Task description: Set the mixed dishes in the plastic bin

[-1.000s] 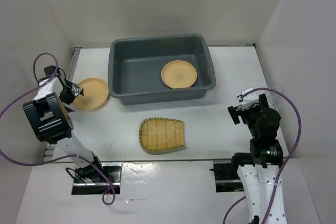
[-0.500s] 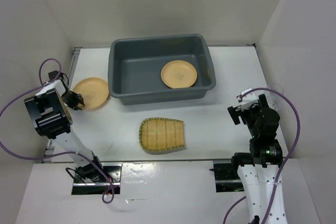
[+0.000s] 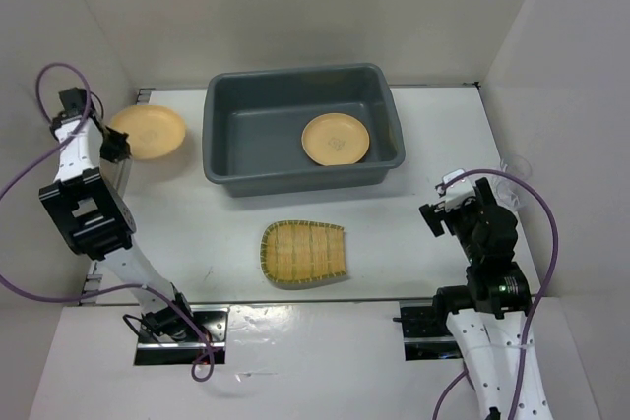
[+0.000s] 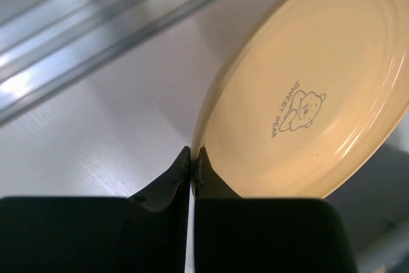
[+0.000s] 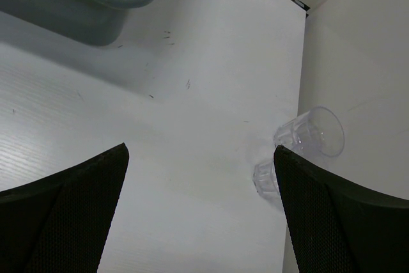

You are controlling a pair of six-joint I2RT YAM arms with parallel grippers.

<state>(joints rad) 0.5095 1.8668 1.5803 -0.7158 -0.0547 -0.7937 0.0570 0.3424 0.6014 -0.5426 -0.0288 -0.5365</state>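
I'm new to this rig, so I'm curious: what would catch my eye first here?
The left gripper pinches a yellow plate by its rim, at the far left beside the grey bin. A second plate lies inside the bin's right end, and a woven tray lies in front of it.

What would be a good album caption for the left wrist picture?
The left hand pinches the rim of a yellow plate that carries a small bear print.
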